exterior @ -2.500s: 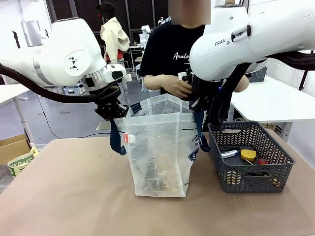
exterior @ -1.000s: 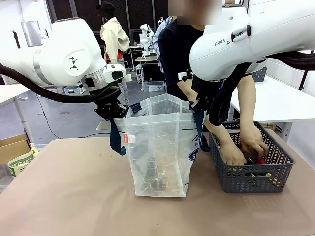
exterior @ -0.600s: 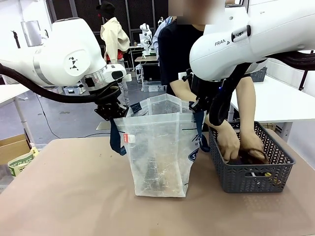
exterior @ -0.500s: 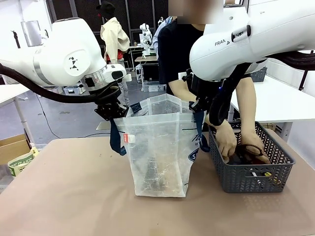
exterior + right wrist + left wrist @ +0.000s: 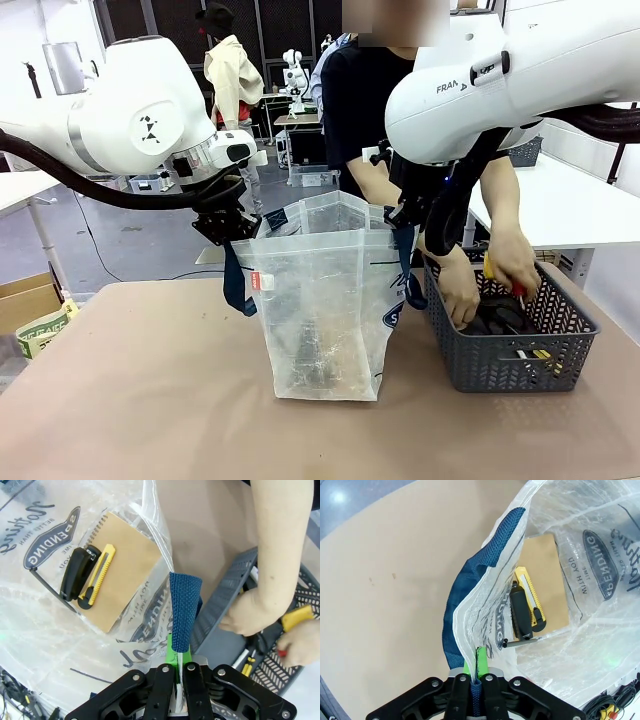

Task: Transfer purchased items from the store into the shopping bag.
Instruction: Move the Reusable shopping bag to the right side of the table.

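Tall translucent whitish plastic bag (image 5: 320,320) stands mid-table, mouth stretched wide btwn the arms. Risk: if a navy strap handle (image 5: 184,605) slips its pads, the rim sags & the person's hand (image 5: 510,260), lifting a yellow item (image 5: 295,617) from the dark grey mesh basket (image 5: 510,365), misses the opening. Left gripper (image 5: 475,661): jaws pinched together on strap + bag edge. Right gripper (image 5: 176,660): same, clamped on its strap.

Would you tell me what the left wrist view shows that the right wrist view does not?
Left wrist: the left gripper shut on the shopping bag's rim, and bare table. Right wrist: the right gripper shut on a navy handle, a person's hands at the grey basket. Both: notebook, yellow knife and black stapler in the bag.
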